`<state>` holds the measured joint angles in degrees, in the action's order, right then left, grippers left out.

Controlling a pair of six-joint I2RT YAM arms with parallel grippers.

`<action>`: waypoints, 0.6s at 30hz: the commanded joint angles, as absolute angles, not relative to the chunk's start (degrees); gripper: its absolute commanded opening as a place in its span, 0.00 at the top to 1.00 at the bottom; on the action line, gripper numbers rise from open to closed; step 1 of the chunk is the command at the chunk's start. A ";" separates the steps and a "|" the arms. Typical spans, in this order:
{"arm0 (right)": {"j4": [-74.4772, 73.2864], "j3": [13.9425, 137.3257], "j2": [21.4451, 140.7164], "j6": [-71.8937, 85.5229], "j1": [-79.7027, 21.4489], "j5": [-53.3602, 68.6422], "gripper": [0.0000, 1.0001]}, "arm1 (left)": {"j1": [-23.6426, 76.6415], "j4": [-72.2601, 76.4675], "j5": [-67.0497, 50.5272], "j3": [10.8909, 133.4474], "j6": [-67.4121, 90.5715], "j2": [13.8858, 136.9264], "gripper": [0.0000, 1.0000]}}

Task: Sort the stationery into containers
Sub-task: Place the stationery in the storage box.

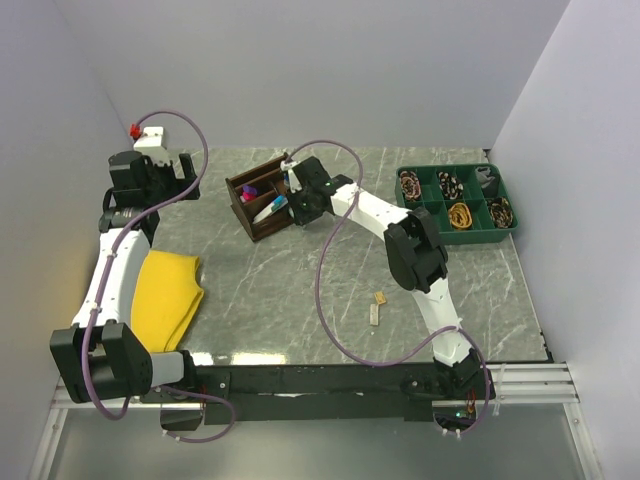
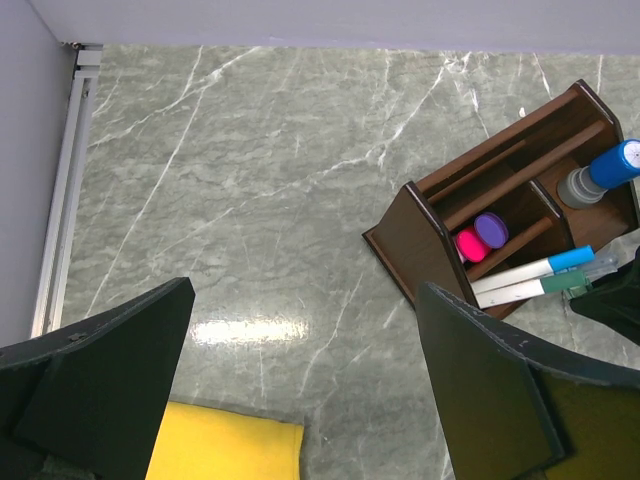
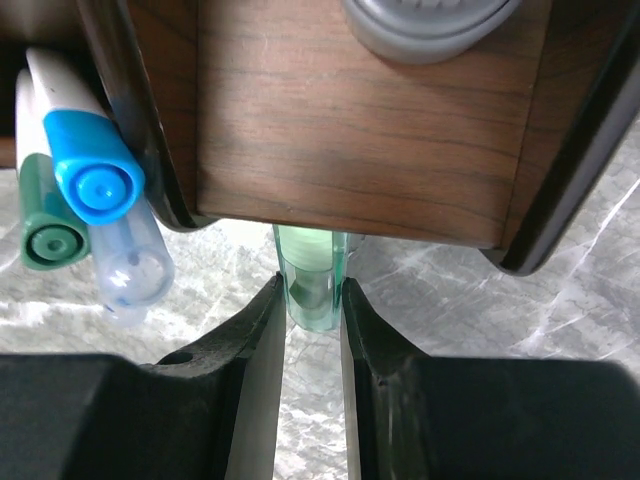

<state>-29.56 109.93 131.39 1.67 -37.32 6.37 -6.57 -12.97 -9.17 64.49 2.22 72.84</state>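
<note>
With pens [image 2: 530,272] in the organiser [image 1: 252,218], my right jaws clamp a green piece [image 3: 312,285] beside it, left jaws apart, two tan bits [image 1: 374,316] left lower-centre.

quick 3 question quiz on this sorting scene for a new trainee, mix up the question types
1. True or false: the left hand holds a marker.
2. The right hand is: A) wide open and empty B) closed on a pale-green piece C) out of view.
3. How many tan pieces lie loose on the table, outside the wooden organiser?
Key: 1 false; 2 B; 3 two.
</note>
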 commanded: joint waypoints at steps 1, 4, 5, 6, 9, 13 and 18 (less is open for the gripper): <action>-26.90 113.38 130.34 2.99 -37.88 4.49 1.00 | -6.85 -10.99 -9.84 63.63 2.64 70.75 0.00; -26.72 113.90 130.43 2.99 -37.97 4.13 1.00 | -6.85 -10.90 -10.37 63.46 2.81 70.75 0.01; -26.72 114.08 130.60 3.08 -37.88 4.04 1.00 | -6.77 -10.90 -10.37 63.54 2.90 70.75 0.01; -26.81 114.26 130.52 3.25 -38.05 3.96 1.00 | -6.77 -10.90 -10.46 63.54 2.90 70.75 0.01; -26.28 114.43 129.82 3.43 -38.06 4.04 1.00 | -6.85 -10.64 -10.46 63.46 2.81 70.84 0.01; -24.97 113.30 129.29 3.69 -38.14 3.87 1.00 | -6.86 -10.28 -10.90 62.93 3.25 70.75 0.01; -19.62 110.40 128.85 4.48 -38.32 2.29 1.00 | -6.86 -10.63 -11.08 62.75 3.25 70.58 0.01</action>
